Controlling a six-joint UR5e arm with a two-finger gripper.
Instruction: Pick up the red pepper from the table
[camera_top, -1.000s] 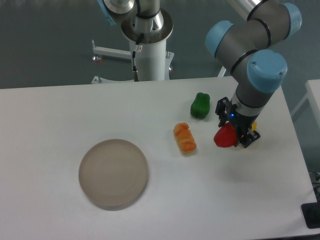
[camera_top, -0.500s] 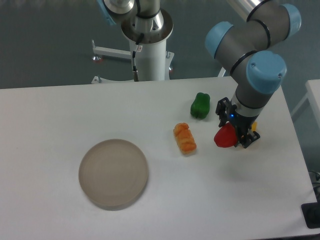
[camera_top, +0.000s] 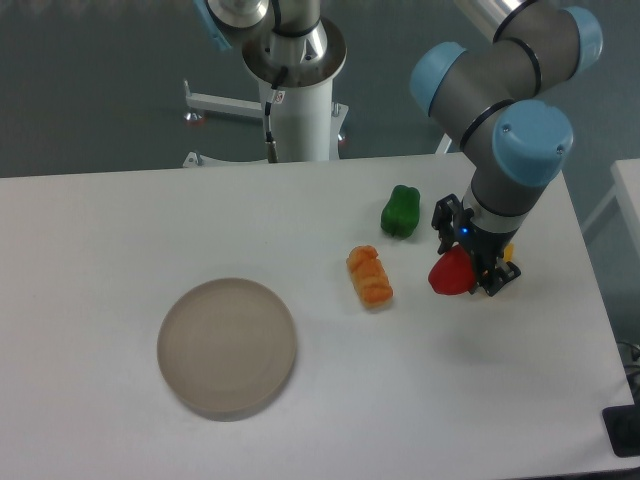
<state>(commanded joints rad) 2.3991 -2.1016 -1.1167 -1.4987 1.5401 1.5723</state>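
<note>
Camera view, fixed, looking down on the large flat white table (camera_top: 120, 220) with rounded corners. The small glossy bright-red bell pepper (camera_top: 450, 273) sits near the right edge of the bench, about midway between far and near edges, lodged between the black fingers of the 2-finger gripper (camera_top: 468, 268), which is clenched on it. The red pepper is well clear of the tabletop; a faint shadow lies below it toward the near edge. The pepper looks light, rigid and toy-like; its smooth skin is probably slippery, so a hold across the broad middle of the body, not the tapering tip or stem, seems soundest. The grey arm with blue joint caps reaches in from the far right corner, wrist bent steeply down over the pepper. A green pepper (camera_top: 400, 211) lies just toward the far edge, an orange-brown lumpy bread roll beside it toward the centre, and 1 round grey-beige plate (camera_top: 227, 346) well apart toward the near left.
</note>
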